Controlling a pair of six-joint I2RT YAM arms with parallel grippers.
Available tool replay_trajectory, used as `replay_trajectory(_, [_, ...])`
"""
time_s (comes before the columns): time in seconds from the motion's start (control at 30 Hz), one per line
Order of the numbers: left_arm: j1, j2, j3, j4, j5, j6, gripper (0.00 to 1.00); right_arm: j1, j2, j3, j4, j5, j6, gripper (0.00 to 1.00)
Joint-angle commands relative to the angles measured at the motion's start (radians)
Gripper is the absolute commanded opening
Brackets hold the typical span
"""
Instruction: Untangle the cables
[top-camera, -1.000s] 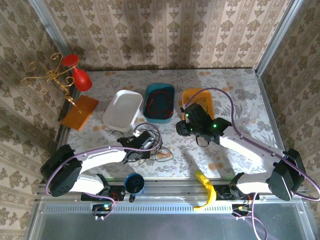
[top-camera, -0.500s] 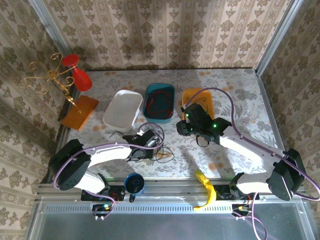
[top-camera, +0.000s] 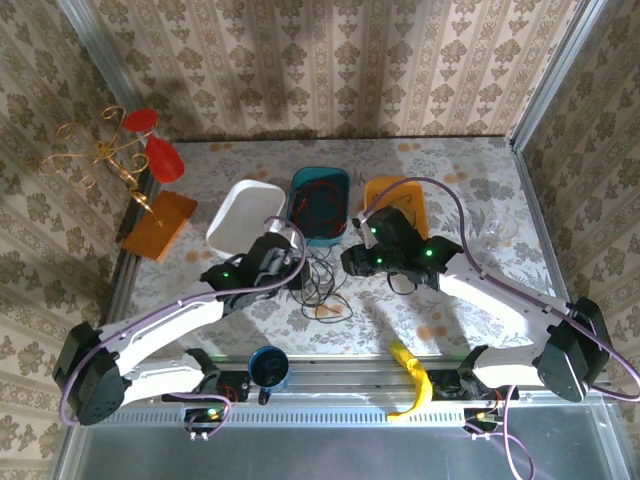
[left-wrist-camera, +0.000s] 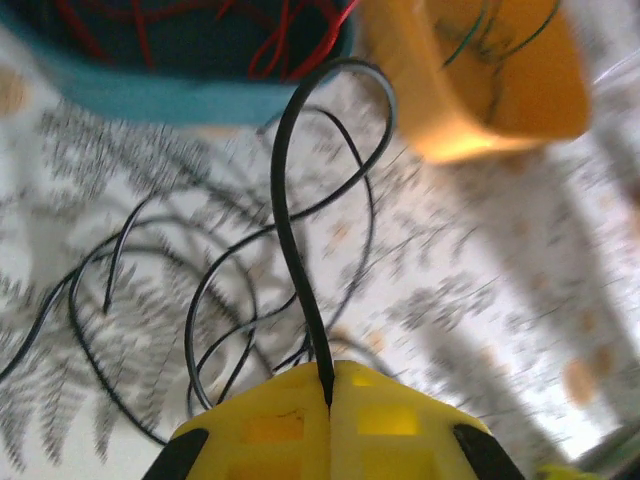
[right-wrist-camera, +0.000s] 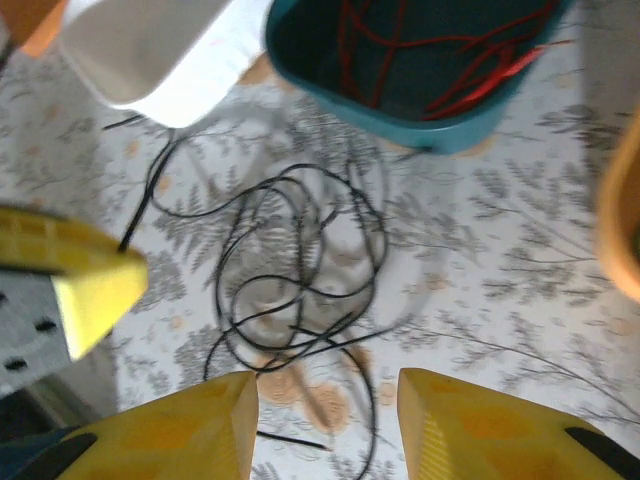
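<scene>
While we scan in from the far left, gold stand (top-camera: 105, 150) w/ red goblets (top-camera: 163, 158) sits at the left edge of the floral table (top-camera: 450, 160), orange block (top-camera: 160, 224) just beside its foot. Next along, white tub (top-camera: 243, 218), set at an angle. Down at the near rail, blue cup (top-camera: 268, 367).

Now the action: left gripper (left-wrist-camera: 328, 388) is just in front of the gap btwn white tub and teal tub (left-wrist-camera: 170, 95), jaws pressed tight together. Its wrist cam shows the black cable (left-wrist-camera: 279, 200) pinched right at the fingertips, one strand rising out of the pinch and arching over toward the teal wall. Rest of that cable sprawls in loose overlapping loops on the table, in front of the teal tub, btwn the two grippers. Red cable (top-camera: 318, 203) lies coiled inside the teal tub, apart from the black one.

Moving right: right gripper (right-wrist-camera: 325, 400) hovers above the black loops, jaws partway apart, nothing btwn them. Its cam catches the left gripper's yellow finger (right-wrist-camera: 95, 290) at the left edge w/ a black strand running up to it.

Further right, orange tub (left-wrist-camera: 520, 110) just beside the teal one, green cable (left-wrist-camera: 476, 30) inside it. Yellow banana on the near rail. Far right, clear glass (top-camera: 497, 230) stands alone, well apart from the cables.
</scene>
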Motion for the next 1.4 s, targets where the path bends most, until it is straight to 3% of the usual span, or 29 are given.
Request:
replay_trajectory(0.0, [0.023, -0.034, 0.026, 0.050, 0.147, 0.047, 0.00, 0.040, 0.079, 0.033, 0.020, -0.068, -0.014, 0.44])
replay_trajectory(0.23, [0.027, -0.187, 0.048, 0.073, 0.134, 0.077, 0.00, 0.048, 0.155, 0.049, 0.045, 0.030, 0.033, 0.45])
replay_trajectory(0.33, [0.027, -0.264, 0.083, 0.049, 0.064, 0.108, 0.00, 0.041, 0.143, 0.032, 0.044, 0.105, 0.067, 0.45])
replay_trajectory(0.43, [0.036, -0.326, 0.146, -0.012, -0.021, 0.150, 0.00, 0.014, 0.095, -0.017, 0.072, 0.172, 0.116, 0.45])
replay_trajectory(0.63, [0.085, -0.414, 0.251, -0.040, -0.069, 0.214, 0.00, -0.059, -0.087, -0.112, 0.089, 0.320, 0.185, 0.47])
replay_trajectory(0.87, [0.154, -0.403, 0.367, -0.121, -0.282, 0.330, 0.00, -0.110, -0.164, -0.143, 0.069, 0.317, 0.179, 0.48])
replay_trajectory(1.0, [0.240, -0.323, 0.420, -0.177, -0.355, 0.372, 0.00, -0.111, -0.156, -0.134, 0.055, 0.296, 0.169, 0.48])
replay_trajectory(1.13, [0.368, -0.246, 0.429, -0.175, -0.286, 0.349, 0.00, -0.113, -0.157, -0.129, 0.050, 0.283, 0.161, 0.48])
replay_trajectory(1.37, [0.616, -0.122, 0.332, -0.074, -0.014, 0.271, 0.00, -0.114, -0.172, -0.129, 0.022, 0.297, 0.150, 0.48])
